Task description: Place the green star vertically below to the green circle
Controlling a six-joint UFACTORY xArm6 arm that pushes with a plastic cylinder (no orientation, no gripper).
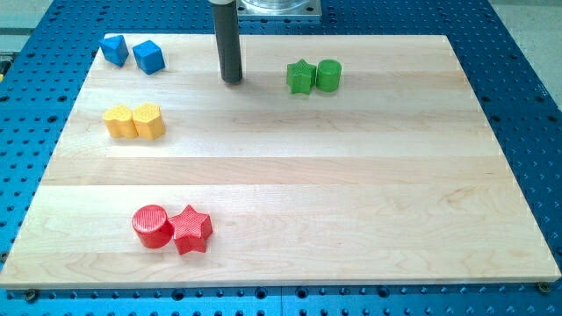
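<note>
Green star (300,76) sits in the upper middle of the frame, on the wooden board (290,193), and its right side touches the green circle (328,75), a short cylinder standing just to its right at the same height in the view. The two form a tight side-by-side pair, the star on the view's left of the circle rather than under it. My tip (232,81) rests on the board to the view's left of the star, near it but clearly apart, with bare wood between them; the dark rod rises straight up from there to the top edge of the frame. It holds nothing and touches no block. In the upper left corner lie two blue blocks, a blue block (113,48) of angular shape and a blue cube (148,57) just beside it. Below them, on the left side, a yellow block (119,122) and a second yellow block (148,121) stand pressed together; their exact shapes are hard to make out. In the lower left, a red cylinder (152,226) touches a red star (191,230) on its right. The board lies on a blue perforated table (527,79). No container appears anywhere in the view.
</note>
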